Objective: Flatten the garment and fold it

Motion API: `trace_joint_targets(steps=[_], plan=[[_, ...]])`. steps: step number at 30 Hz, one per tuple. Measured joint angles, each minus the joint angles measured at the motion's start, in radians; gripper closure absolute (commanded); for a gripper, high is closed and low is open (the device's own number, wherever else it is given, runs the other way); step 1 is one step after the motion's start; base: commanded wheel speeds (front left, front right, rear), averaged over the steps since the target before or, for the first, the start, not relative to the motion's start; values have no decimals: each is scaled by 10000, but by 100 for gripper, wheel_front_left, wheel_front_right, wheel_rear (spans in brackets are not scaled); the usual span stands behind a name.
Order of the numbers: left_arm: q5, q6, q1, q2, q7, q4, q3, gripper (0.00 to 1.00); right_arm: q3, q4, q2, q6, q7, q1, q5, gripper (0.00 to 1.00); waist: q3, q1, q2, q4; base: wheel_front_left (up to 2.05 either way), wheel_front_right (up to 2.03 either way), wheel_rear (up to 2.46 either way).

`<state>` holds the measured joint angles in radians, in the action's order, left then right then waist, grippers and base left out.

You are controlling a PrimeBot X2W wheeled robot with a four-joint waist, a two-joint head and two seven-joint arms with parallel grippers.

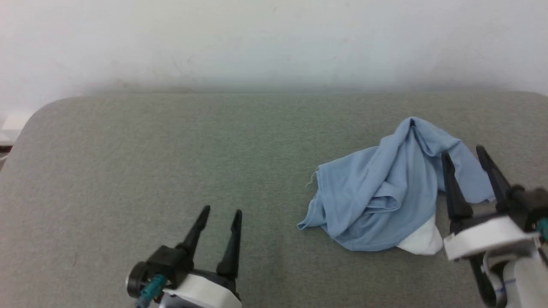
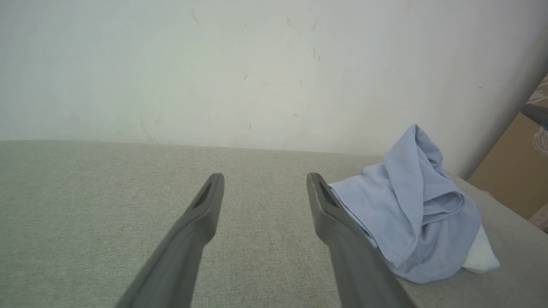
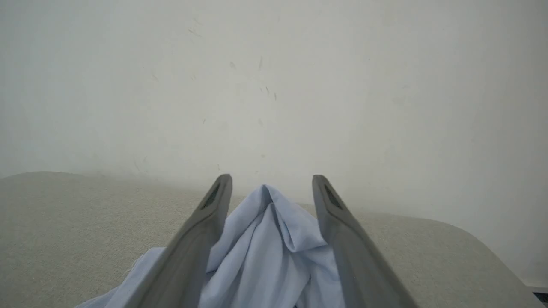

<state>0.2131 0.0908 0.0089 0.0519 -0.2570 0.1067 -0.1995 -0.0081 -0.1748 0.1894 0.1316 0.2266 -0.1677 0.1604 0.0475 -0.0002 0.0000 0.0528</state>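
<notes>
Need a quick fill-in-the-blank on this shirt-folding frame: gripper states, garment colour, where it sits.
1. The left gripper and the right gripper both have jaws standing ____.
2. The garment is light ____, with a white part at its near edge.
3. It lies crumpled on the robot's ____ side of the grey padded surface.
4. The gripper closer to it is the ____ one.
Missing words: open; blue; right; right.
</notes>
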Motion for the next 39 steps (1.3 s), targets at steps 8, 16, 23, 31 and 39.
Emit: trace_joint_targets(steps=[8, 16, 23, 31, 39], plan=[[278, 284, -589, 284, 1356, 1106, -1089, 0, -1057, 1375, -1252, 0, 163, 1705, -464, 0, 51, 1, 0, -690, 0, 0, 0], [769, 332, -2496, 543, 4782, 1465, -2433, 0, -1304, 1843, -1354, 0, 203, 1739, -479, 0, 721, 3, 0, -1106, 0, 0, 0], [991, 334, -3859, 807, 7089, 1969, -2961, 0, -1344, 1965, -1358, 0, 205, 1469, -537, 0, 1366, 3, 0, -1520, 0, 0, 0], [1055, 213, -4478, 807, 7308, 2589, -2857, 11, -1329, 1856, -1358, 0, 222, 1464, -462, 0, 1904, 3, 0, -1824, 0, 0, 0], [1691, 244, -4514, 780, 6961, 2562, -2934, 100, -1250, 1605, -1361, 0, 253, 1439, -552, 0, 1886, 4, 0, -1611, 0, 0, 0]])
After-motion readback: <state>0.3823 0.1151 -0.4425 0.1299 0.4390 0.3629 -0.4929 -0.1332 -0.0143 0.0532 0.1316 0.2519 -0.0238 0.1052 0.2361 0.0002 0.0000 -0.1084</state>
